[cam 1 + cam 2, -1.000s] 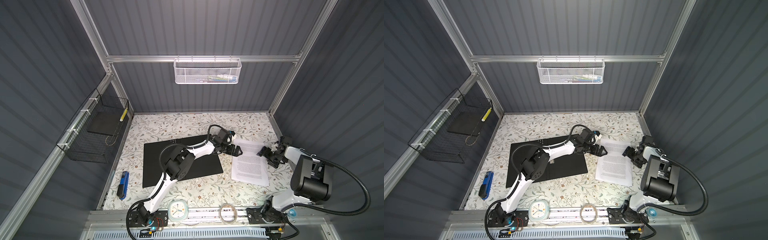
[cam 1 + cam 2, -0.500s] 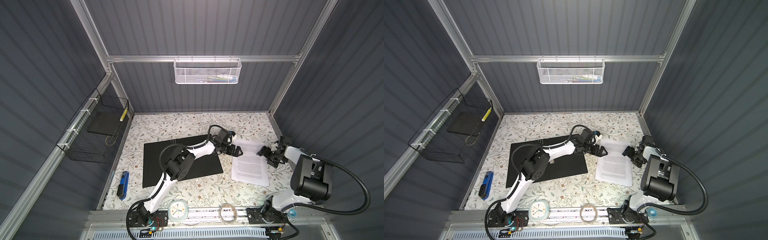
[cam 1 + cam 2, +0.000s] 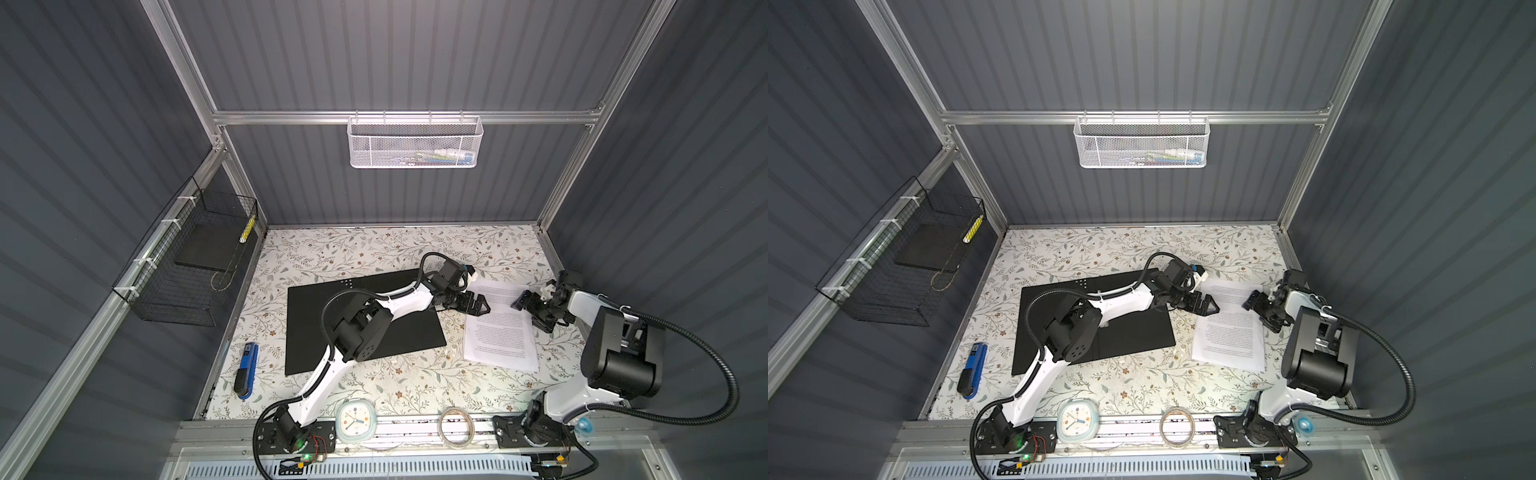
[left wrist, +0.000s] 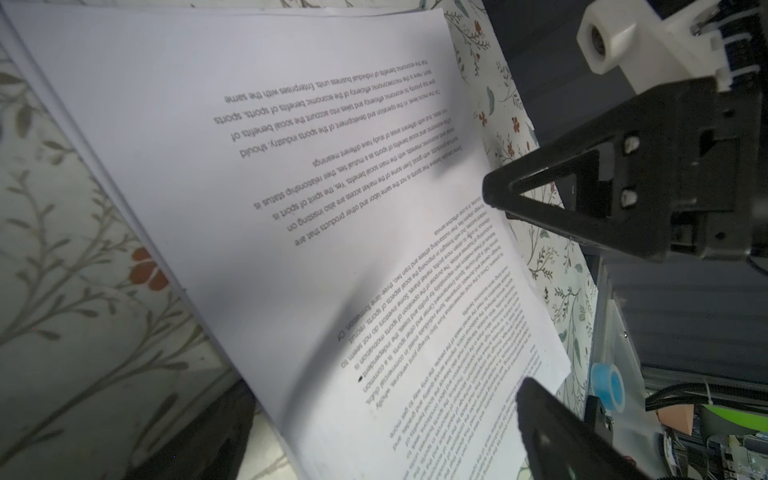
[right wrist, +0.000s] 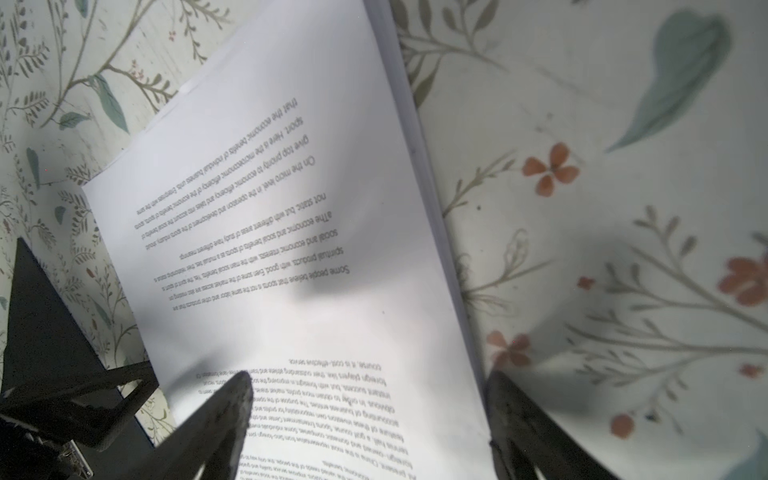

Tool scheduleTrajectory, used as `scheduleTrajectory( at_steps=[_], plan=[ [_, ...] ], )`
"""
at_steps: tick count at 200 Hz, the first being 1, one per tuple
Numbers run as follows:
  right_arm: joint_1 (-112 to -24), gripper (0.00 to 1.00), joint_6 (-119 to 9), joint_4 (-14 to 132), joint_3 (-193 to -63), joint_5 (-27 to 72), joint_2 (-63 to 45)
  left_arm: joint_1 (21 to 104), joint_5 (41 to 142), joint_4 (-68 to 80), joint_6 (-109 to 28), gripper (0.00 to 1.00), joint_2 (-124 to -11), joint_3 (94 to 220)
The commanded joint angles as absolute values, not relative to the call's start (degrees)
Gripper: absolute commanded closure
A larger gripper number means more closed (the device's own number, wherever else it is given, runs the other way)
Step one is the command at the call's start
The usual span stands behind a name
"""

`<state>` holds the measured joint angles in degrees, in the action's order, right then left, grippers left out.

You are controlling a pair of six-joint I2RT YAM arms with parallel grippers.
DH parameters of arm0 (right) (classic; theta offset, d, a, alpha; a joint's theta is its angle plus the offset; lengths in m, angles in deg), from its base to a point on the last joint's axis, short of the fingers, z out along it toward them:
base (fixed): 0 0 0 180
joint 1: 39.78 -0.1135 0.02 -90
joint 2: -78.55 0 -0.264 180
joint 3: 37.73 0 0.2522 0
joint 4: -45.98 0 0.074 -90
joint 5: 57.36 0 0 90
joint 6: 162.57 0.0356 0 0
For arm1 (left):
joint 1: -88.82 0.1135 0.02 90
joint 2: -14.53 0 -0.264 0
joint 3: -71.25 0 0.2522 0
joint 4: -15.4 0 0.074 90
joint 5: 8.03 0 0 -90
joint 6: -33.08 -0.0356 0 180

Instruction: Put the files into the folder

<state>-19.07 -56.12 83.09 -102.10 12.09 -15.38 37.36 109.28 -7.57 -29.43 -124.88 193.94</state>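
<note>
The files (image 3: 498,328) lie flat at about 3 o'clock on the desk (image 3: 374,249), just beside the folder (image 3: 415,332) but not touching it. The folder lies open, black faces up, from the centre toward 9 o'clock. Both claws are released and hold nothing. The left claw (image 3: 482,305) hovers at the files' 10 o'clock edge, its jaws spread wide over the printed page in the left wrist view. The right claw (image 3: 530,313) sits at the 2 o'clock edge, one finger (image 5: 232,399) over the paper and its mate over bare desk, straddling the long edge. Whether either tip touches the paper I cannot tell. The likely trouble is the stack itself. It is thin and loose, so a pinch may catch only the top sheets and fan the rest, or a finger driven under the edge may crumple a corner. Uneven pull between the two claws could buckle or skew the sheets. The left arm lies across the folder, so it may block the landing spot or drag a cover askew.
</note>
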Motion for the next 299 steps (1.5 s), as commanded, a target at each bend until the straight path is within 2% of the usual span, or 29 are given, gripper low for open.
scheduleTrajectory(
  at_steps=[1, 124, 193, 254, 299],
  plan=[
    [-19.8, 0.13, -55.9, 83.7, -101.2, 10.0, -17.9, 36.7, 108.5, -15.3, -28.5, 0.01, -129.8, 193.0],
    [-19.9, 0.13, -55.4, 82.3, -99.7, 3.1, -16.7, 38.0, 108.0, -15.6, -28.6, 0.01, -129.6, 192.0],
    [-19.9, 0.13, -53.5, 80.3, -98.4, -5.0, -11.8, 40.7, 108.5, -13.3, -28.1, 0.01, -128.6, 189.5],
    [-19.9, 0.14, -49.0, 73.4, -93.9, -16.2, -8.2, 41.2, 110.1, -10.6, -26.3, 0.01, -129.2, 188.7],
    [-20.4, 0.15, -49.0, 74.4, -93.7, -18.4, -7.3, 41.4, 110.0, -9.8, -26.1, 0.01, -129.0, 188.0]
  ],
)
